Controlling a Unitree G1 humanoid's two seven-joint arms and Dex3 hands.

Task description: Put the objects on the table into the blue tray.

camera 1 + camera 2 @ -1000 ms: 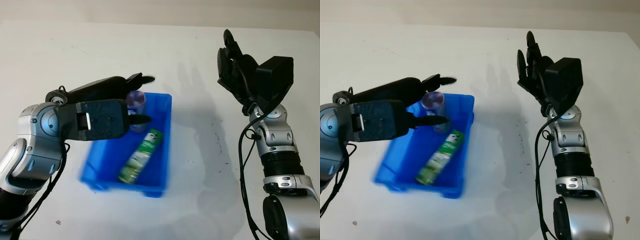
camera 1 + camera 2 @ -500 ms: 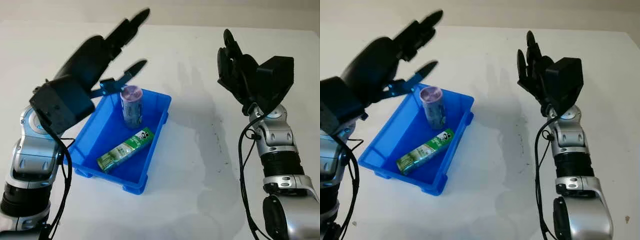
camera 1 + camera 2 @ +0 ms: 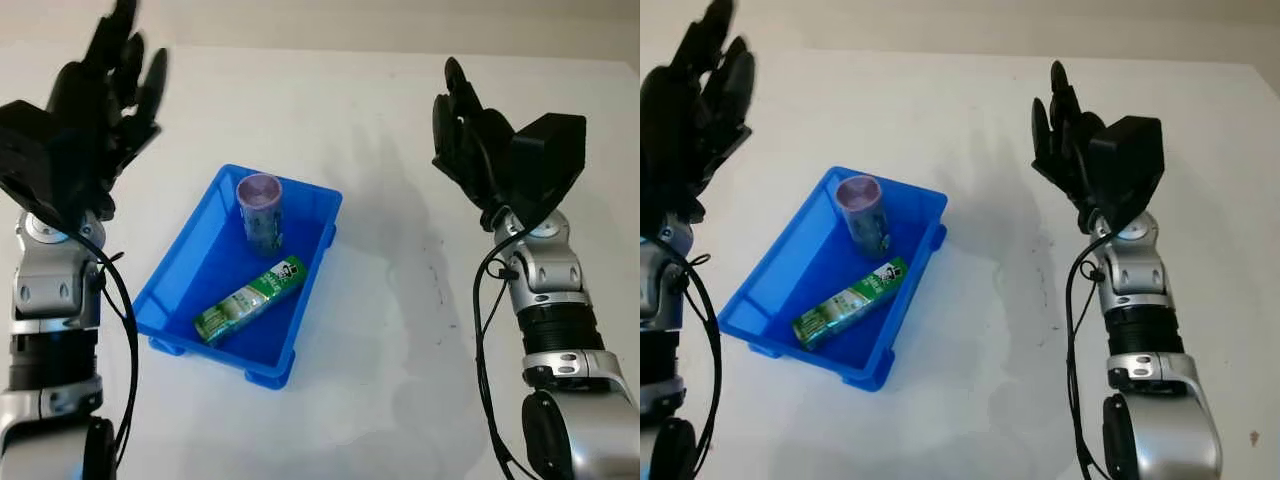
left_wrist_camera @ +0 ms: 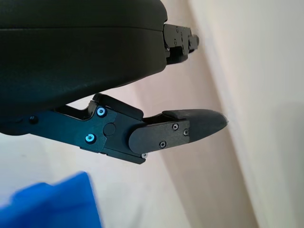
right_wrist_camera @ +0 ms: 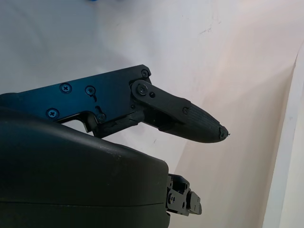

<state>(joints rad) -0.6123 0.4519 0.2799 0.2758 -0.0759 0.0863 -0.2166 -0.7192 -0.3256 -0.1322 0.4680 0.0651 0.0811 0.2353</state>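
While both hands are raised open, blue tray (image 3: 190, 275) holds two objects.

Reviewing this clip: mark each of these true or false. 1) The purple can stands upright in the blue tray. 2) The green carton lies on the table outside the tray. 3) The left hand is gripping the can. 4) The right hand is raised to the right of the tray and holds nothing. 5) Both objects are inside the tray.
1) True: the purple can stands upright at the far end of the blue tray.
2) False: the green carton lies on its side inside the tray.
3) False: the left hand is raised to the left of the tray, open, apart from the can.
4) True: the right hand is open.
5) True.
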